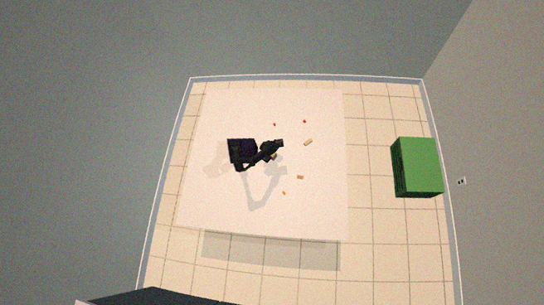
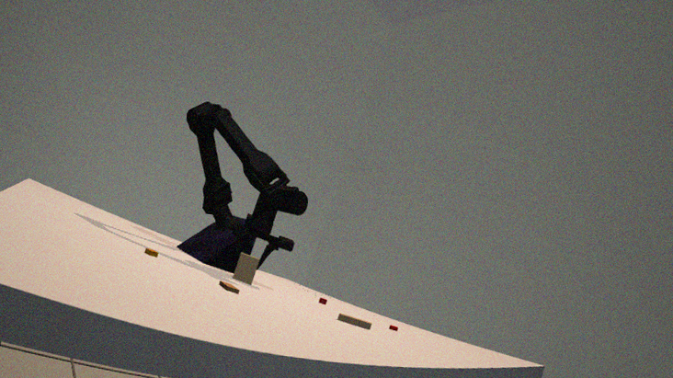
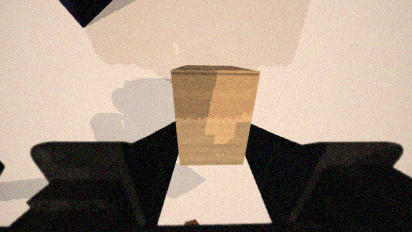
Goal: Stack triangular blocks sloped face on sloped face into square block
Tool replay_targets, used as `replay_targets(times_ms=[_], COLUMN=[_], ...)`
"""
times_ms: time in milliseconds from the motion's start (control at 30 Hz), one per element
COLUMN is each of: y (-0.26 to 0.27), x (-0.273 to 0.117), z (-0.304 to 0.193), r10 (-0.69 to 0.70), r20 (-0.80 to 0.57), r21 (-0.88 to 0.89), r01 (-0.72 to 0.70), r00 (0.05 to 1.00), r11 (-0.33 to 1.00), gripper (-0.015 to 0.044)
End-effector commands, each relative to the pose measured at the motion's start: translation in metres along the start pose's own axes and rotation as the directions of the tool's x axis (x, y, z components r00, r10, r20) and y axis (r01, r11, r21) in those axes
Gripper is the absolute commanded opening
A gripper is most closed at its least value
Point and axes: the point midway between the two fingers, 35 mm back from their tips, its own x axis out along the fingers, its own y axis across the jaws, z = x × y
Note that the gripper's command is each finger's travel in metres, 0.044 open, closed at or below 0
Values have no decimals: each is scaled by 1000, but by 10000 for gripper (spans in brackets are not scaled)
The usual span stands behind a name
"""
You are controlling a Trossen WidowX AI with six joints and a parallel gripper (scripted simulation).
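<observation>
My gripper [image 1: 269, 157] [image 2: 256, 256] [image 3: 210, 124] points down and is shut on a wooden triangular block [image 3: 232, 95], with a dark finger at each side of it. In the exterior view the wooden blocks [image 2: 245, 268] show as one upright tan face close over or on the table [image 2: 125, 289]. The other triangular block appears to be directly against the held one; I cannot make out a clear seam between them. The sloped faces are hidden. In the top view only a small wooden corner [image 1: 273, 156] shows beside the gripper.
A long wooden block [image 1: 307, 141] [image 2: 354, 321], a shorter wooden piece [image 1: 300, 177] [image 2: 228, 287] and an orange piece [image 1: 284, 192] [image 2: 150, 253] lie on the table. One red piece [image 1: 274, 124] [image 2: 322, 300] and another red piece [image 1: 304, 121] [image 2: 393, 328] lie farther off.
</observation>
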Motion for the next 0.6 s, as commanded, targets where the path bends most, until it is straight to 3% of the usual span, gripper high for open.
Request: replay_targets(times_ms=[0,233,467,567], y=[0,0,-1,-6], x=[0,0,-2,-33], z=[0,0,0,-3], r10=[0,0,-1,-11], r20=[0,0,0,5], r21=[0,0,-1,-2], r01=[0,0,1,11], r00=[1000,1000,1000,1000], r11=[1000,1000,1000,1000], gripper=[262,440,440,440])
